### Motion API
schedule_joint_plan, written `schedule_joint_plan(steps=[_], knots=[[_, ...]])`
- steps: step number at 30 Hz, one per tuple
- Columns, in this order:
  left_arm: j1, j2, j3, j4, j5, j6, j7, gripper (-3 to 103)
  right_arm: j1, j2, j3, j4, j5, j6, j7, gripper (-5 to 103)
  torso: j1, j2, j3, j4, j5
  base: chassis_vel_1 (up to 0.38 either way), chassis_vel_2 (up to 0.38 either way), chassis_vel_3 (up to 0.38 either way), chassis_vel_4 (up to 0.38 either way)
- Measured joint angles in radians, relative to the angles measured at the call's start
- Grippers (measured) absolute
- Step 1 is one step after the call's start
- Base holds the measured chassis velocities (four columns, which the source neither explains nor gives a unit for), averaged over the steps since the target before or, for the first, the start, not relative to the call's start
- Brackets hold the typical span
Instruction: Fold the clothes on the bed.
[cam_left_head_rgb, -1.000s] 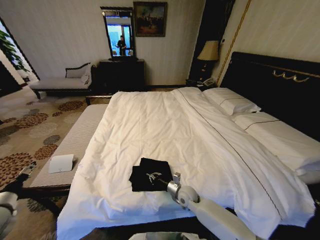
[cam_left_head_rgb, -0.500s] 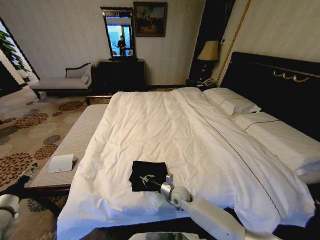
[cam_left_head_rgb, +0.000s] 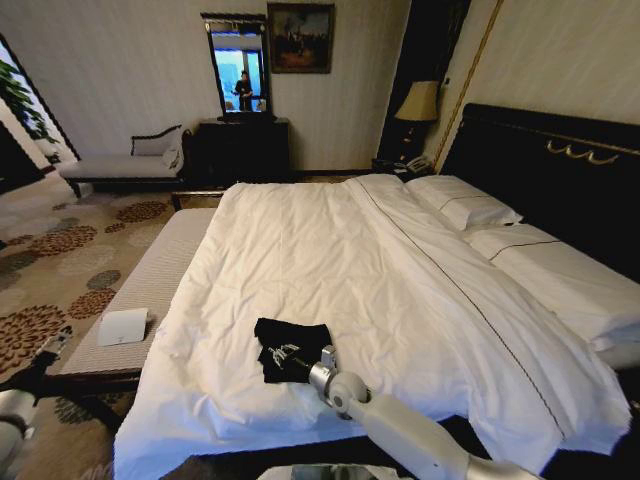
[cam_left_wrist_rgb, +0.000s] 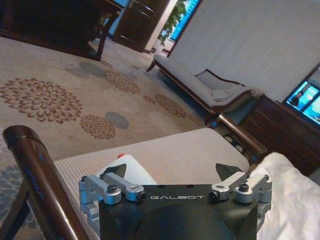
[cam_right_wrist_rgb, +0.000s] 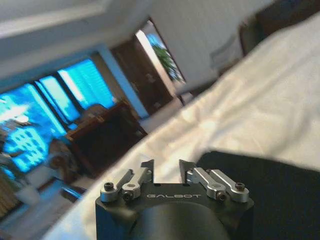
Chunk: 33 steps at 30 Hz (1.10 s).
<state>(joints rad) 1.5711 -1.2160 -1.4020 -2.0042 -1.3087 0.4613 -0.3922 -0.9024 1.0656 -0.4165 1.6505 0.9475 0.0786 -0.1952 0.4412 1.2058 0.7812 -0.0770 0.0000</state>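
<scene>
right gripper (cam_left_head_rgb: 305, 366) fingers parted over T-shirt (cam_left_head_rgb: 285, 345), lower centre, on bed (cam_left_head_rgb: 330, 260) | left gripper (cam_left_wrist_rgb: 175, 187) fingers open above bench (cam_left_wrist_rgb: 190, 155)

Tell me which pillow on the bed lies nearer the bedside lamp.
The farther pillow, by the bed's far corner. It lies just below the lit lamp; the other pillow lies closer to the camera along the headboard.

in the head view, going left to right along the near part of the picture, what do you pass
left gripper → white card on the striped bench → near edge of the bed → black T-shirt → right gripper at the shirt → rest of the white duvet
</scene>
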Motion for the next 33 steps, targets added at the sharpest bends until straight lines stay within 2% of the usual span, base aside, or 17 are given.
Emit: schedule_joint_plan(steps=[2, 3, 5, 6, 9, 10, 12, 14, 17, 18, 20, 24, 27, 28, 31, 33], knots=[[-0.002, 0.004, -0.005, 0.006, -0.004, 0.0, -0.002, 100, -0.006, -0.01, 0.006, 0.014, 0.005, 0.011, -0.012, 30, 0.0, 0.0, 0.0, 0.0, 0.0, 0.0, 0.0, 0.0, 0.0], [-0.006, 0.01, -0.011, 0.015, -0.008, 0.0, -0.004, 100, -0.017, -0.023, 0.018, 0.032, 0.017, 0.026, -0.027, 41, 0.0, 0.0, 0.0, 0.0, -0.0001, 0.0, 0.0, 0.0, 0.0], [-0.009, 0.014, -0.014, 0.021, -0.011, 0.0, -0.005, 100, -0.025, -0.028, 0.03, 0.04, 0.036, 0.032, -0.03, 41, 0.0, 0.0, 0.0, -0.0001, 0.0, 0.0, 0.0, 0.0, 0.0], [-0.011, 0.015, -0.015, 0.023, -0.013, -0.001, -0.005, 100, -0.027, -0.024, 0.039, 0.038, 0.057, 0.029, -0.005, 47, 0.0, 0.0, 0.0, -0.0003, 0.0, 0.0, 0.0, 0.0, 0.0], [-0.015, 0.007, -0.006, 0.021, -0.01, 0.0, -0.006, 100, -0.012, 0.032, 0.05, -0.024, 0.089, -0.003, 0.116, 63, 0.0, 0.0, 0.0, -0.0001, -0.0001, 0.0, 0.0, 0.0, 0.0], [-0.015, 0.007, -0.006, 0.021, -0.01, 0.0, -0.006, 100, -0.012, 0.032, 0.05, -0.024, 0.089, -0.003, 0.116, 63, 0.0, 0.0, 0.0, -0.0001, -0.0001, 0.0, 0.0, 0.0, 0.0], [-0.016, -0.001, 0.005, 0.015, -0.001, 0.003, -0.006, 100, 0.004, 0.092, 0.05, -0.081, 0.09, -0.014, 0.166, 74, 0.0, 0.0, 0.0, 0.0, -0.0001, 0.0, 0.0, 0.0, 0.0], [-0.017, -0.003, 0.008, 0.013, 0.002, 0.003, -0.007, 100, 0.011, 0.115, 0.047, -0.102, 0.088, -0.016, 0.178, 74, 0.0, 0.0, 0.0, -0.0001, -0.0001, 0.0, 0.0, 0.0, 0.0], [-0.017, -0.005, 0.011, 0.01, 0.007, 0.005, -0.007, 100, 0.034, 0.193, 0.028, -0.186, 0.058, -0.013, 0.188, 90, 0.0, 0.0, 0.0, 0.0001, 0.0, 0.0, 0.0, 0.0, 0.0], [-0.017, -0.005, 0.011, 0.01, 0.007, 0.005, -0.007, 100, 0.034, 0.193, 0.028, -0.186, 0.058, -0.013, 0.188, 90, 0.0, 0.0, 0.0, 0.0001, 0.0, 0.0, 0.0, 0.0, 0.0], [-0.015, -0.002, 0.008, 0.01, 0.007, 0.006, -0.007, 100, 0.04, 0.222, 0.006, -0.23, 0.029, 0.0, 0.182, 98, 0.0, 0.0, 0.0, 0.0001, -0.0003, 0.0, 0.0, 0.0, 0.0], [-0.011, 0.006, 0.0, 0.019, 0.004, 0.005, -0.006, 100, 0.032, 0.236, -0.034, -0.254, -0.014, 0.026, 0.155, 100, 0.0, 0.0, 0.0, -0.0001, -0.0002, 0.0, 0.0, 0.0, 0.0], [-0.009, 0.009, 0.0, 0.028, 0.002, 0.002, -0.004, 100, 0.023, 0.236, -0.055, -0.268, -0.083, 0.086, 0.078, 100, 0.0, 0.0, 0.0, 0.0001, -0.0002, 0.0, 0.0, 0.0, 0.0], [-0.009, 0.009, 0.0, 0.028, 0.002, 0.002, -0.004, 100, 0.023, 0.236, -0.055, -0.268, -0.083, 0.086, 0.078, 100, 0.0, 0.0, 0.0, 0.0001, -0.0002, 0.0, 0.0, 0.0, 0.0], [-0.009, 0.008, 0.014, 0.029, 0.002, -0.005, 0.005, 100, 0.015, 0.217, -0.033, -0.247, -0.104, 0.176, -0.035, 100, 0.0, 0.0, 0.0, 0.0001, 0.0, 0.0, 0.0, 0.0, 0.0], [-0.008, 0.006, 0.021, 0.024, 0.002, -0.009, 0.011, 100, 0.015, 0.209, -0.01, -0.231, -0.102, 0.196, -0.059, 100, 0.0, 0.0, 0.0, 0.0001, 0.0, 0.0, 0.0, 0.0, 0.0]])
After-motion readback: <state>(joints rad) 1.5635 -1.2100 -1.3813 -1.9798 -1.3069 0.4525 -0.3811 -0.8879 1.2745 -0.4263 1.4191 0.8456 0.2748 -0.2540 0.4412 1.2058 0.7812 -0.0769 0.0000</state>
